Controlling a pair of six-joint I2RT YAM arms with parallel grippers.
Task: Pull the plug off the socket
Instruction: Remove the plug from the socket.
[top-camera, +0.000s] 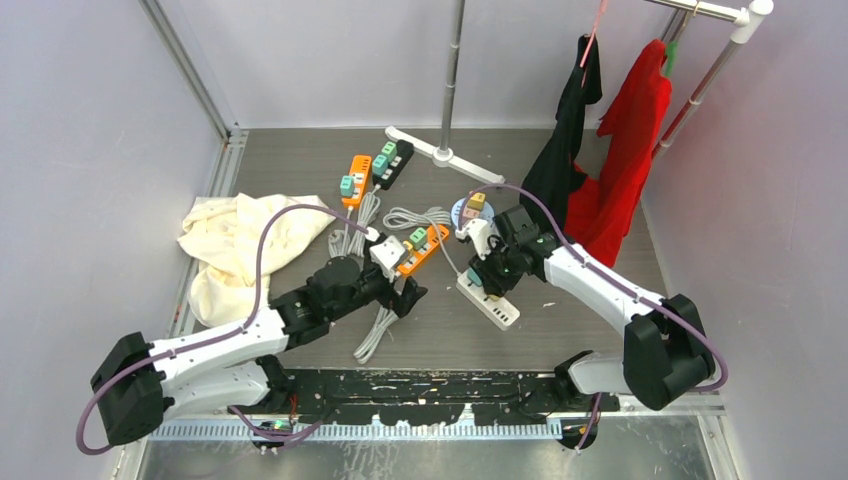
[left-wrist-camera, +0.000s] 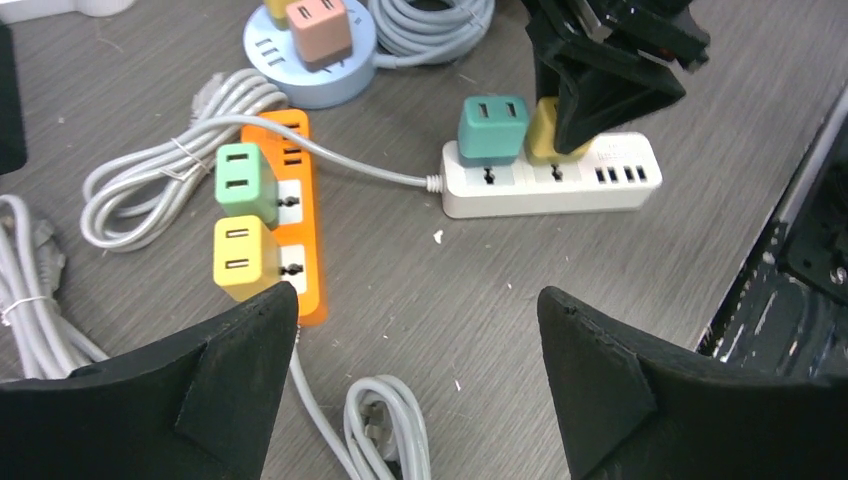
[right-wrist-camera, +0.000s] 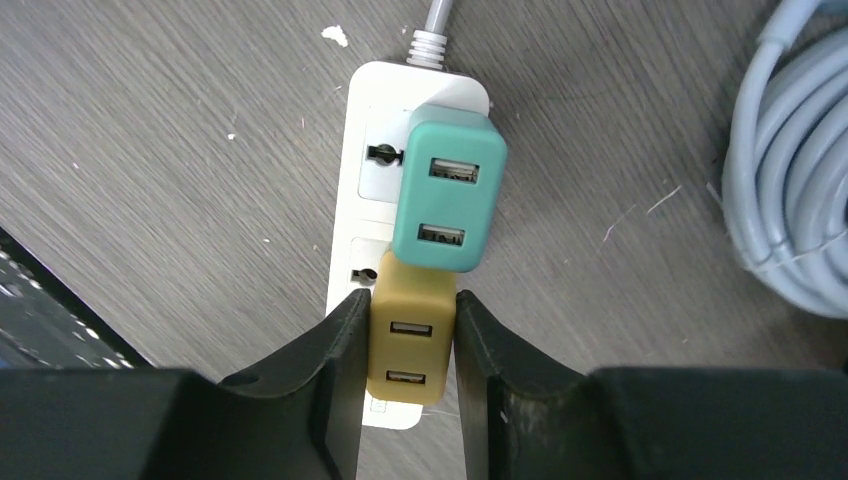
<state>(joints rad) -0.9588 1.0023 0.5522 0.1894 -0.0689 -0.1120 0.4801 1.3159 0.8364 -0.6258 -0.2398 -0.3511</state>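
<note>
Progress: you're at the grasp stage; nothing is unplugged yet as far as I can tell. The mustard plug sits seated in the white power strip, and the teal plug sits in the slot next to it, nearer the cord end.
Done: your right gripper is lined up and closed on the mustard plug.
Left to do: pull straight up off the strip. Judging by the grip, that's the only step remaining for this plug. Strip may lift w/ the plug, since nothing pins it down.
Right gripper: shut on the mustard plug, one finger pressed to each side face; the plug's USB face shows between them in the wrist view. Fingers look clear of the teal plug, though it sits just beside the fingertips.
Left gripper: your left gripper is wide open and holds nothing. It hovers above the table, near the end of the orange power strip, which carries a green plug and a yellow plug. Not touching either, as far as I can see.
Task item location: white strip lies flat on the table centre-right in the top view, just in front of the right arm's wrist, its cord running off toward the grey cable coils.
Other: a round blue socket hub w/ its own plugs sits behind; untouched.
</note>
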